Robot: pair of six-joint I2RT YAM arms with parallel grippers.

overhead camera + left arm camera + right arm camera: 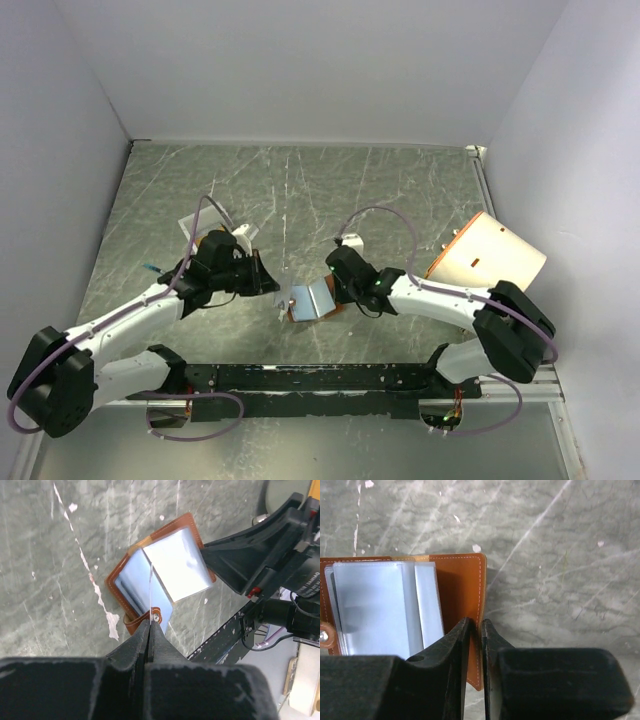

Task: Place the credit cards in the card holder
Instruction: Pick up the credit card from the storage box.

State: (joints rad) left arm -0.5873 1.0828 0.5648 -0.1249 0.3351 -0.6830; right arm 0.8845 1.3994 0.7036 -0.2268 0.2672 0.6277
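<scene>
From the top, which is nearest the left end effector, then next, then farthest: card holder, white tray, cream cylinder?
1. Card holder, right at the left end effector.
2. White tray, just behind, on the left.
3. Cream cylinder, far right.

One marking is found, in the left wrist view only: small white lettering on the right arm's black motor housing (306, 580), printed sideways and clipped by the frame edge. "DAMIAO" can just be made out; the smaller print beside it is not resolved.
</scene>
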